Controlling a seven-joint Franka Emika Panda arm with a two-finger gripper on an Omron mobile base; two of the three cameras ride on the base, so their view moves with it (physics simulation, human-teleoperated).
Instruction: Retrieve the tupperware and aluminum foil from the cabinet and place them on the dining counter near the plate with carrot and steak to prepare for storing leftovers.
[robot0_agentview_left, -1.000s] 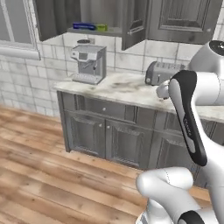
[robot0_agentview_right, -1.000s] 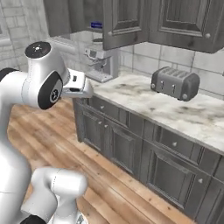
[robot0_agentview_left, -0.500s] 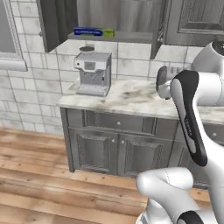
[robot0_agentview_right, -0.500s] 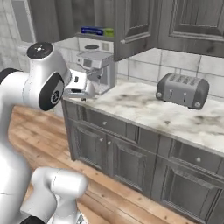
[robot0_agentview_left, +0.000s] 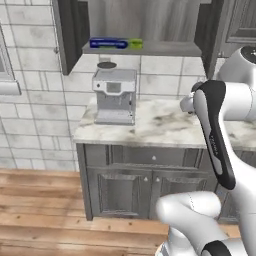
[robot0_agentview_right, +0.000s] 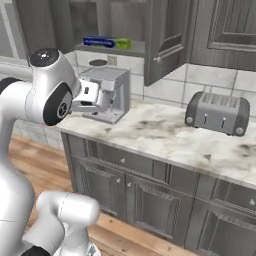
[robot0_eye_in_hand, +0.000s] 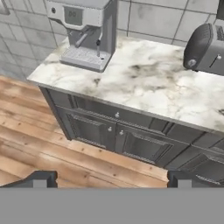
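Note:
The dark grey wall cabinet (robot0_agentview_left: 70, 35) stands open, its door (robot0_agentview_right: 167, 35) swung out. On its grey inner shelf lies the blue aluminum foil (robot0_agentview_left: 115, 44) box with a lime-green end, also seen from the other side as aluminum foil (robot0_agentview_right: 107, 42). My gripper (robot0_agentview_right: 102, 97) hangs at counter height in front of the coffee machine, well below the shelf. In the hand view the gripper (robot0_eye_in_hand: 111, 178) has its two dark tips far apart with nothing between them: open. The tupperware, the dining counter and the plate with carrot and steak are out of view.
A silver coffee machine (robot0_agentview_left: 115, 95) stands on the marbled counter (robot0_agentview_left: 150, 130) under the open cabinet. A grey toaster (robot0_agentview_right: 217, 114) sits further right. Grey drawer cabinets (robot0_eye_in_hand: 118, 131) fill the space below, with wooden floor (robot0_agentview_left: 35, 210) in front.
The whole picture has shifted: the base has driven closer to the open cabinet and coffee machine, which now look larger and more central. The gripper stays open.

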